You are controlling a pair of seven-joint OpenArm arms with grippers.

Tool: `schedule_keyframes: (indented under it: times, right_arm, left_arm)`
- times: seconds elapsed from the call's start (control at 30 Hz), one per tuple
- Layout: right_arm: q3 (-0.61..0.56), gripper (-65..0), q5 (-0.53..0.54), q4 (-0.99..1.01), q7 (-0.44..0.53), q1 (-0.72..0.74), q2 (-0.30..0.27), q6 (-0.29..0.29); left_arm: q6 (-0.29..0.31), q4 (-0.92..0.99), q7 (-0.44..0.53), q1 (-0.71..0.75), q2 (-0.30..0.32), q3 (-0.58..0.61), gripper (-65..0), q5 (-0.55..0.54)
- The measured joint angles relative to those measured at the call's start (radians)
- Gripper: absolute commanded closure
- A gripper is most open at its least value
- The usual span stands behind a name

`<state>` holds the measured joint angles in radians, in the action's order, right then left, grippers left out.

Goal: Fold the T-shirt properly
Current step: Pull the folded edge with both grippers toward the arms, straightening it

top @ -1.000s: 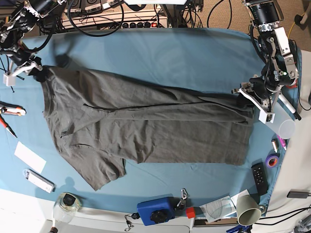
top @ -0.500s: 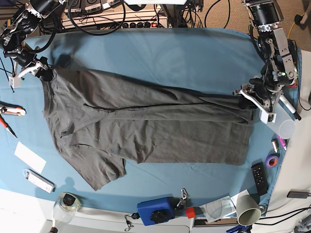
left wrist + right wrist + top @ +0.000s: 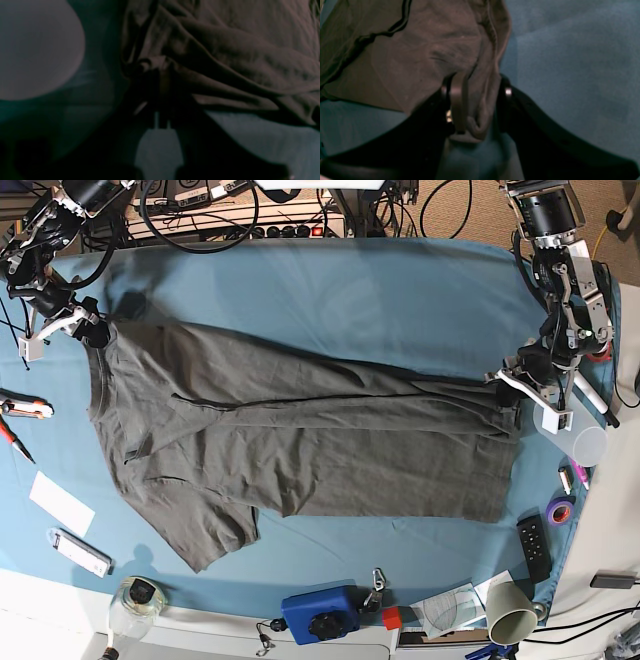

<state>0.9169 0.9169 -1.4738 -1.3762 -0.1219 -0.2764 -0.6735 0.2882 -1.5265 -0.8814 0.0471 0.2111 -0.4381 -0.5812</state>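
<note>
The left gripper (image 3: 512, 380) sits at about three o'clock on the table, its jaws pinched tight on a bunched fold at the hem end of the T-shirt (image 3: 300, 435); its wrist view shows grey cloth gathered right at the closed tips. The right gripper (image 3: 88, 330), up at ten o'clock, stands with its jaws apart, and a roll of the shoulder edge hangs between them, so it looks as though the cloth is only loosely straddled, not clamped. To do this step well, I would judge that the right jaws should close firmly on that shoulder roll before either arm lifts, taking both layers of fabric, and that the two arms should then rise together and carry the far edge toward six o'clock at an even pace, keeping the cloth taut between them so the crease runs straight. Lifting on one side only would likely skew the fold. The shirt lies flat across the middle of the blue table cloth (image 3: 350, 290), already doubled lengthwise along its far side. Its long axis runs from nine o'clock to three o'clock, tilting a little toward four, with the neck pointing to nine and the hem to three; one sleeve sticks out toward seven o'clock.
</note>
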Motion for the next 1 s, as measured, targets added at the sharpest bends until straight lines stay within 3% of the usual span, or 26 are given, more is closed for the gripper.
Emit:
schedule_keyframes:
  times: [0.1, 0.27, 0.47, 0.67, 0.93, 1.0]
  right_arm:
    - [0.0, -0.2, 0.0, 0.0, 0.0, 0.0, 0.0, 0.002]
    - [0.016, 0.0, 0.03, 0.0, 0.004, 0.0, 0.0, 0.003]
    - [0.1, 0.0, 0.06, 0.0, -0.004, 0.0, -0.034, 0.002]
    - [0.114, 0.0, 0.079, 0.0, -0.037, -0.02, -0.105, 0.001]
    - [0.114, 0.0, 0.102, 0.0, -0.04, -0.062, -0.106, 0.0]
    - [0.114, 0.0, 0.102, 0.0, -0.04, -0.064, -0.106, 0.0]
  left_arm:
    - [0.039, 0.001, -0.008, 0.0, 0.0, 0.0, 0.0, 0.0]
    - [-0.003, -0.022, -0.076, 0.0, 0.003, -0.003, 0.0, -0.011]
    - [0.0, -0.064, -0.171, 0.008, 0.014, -0.054, 0.0, -0.008]
    - [0.0, -0.065, -0.212, 0.011, 0.073, -0.055, 0.0, -0.026]
    - [0.0, -0.097, -0.237, 0.064, 0.086, -0.056, 0.0, -0.074]
    - [0.023, -0.118, -0.241, 0.094, 0.087, -0.056, 0.0, -0.076]
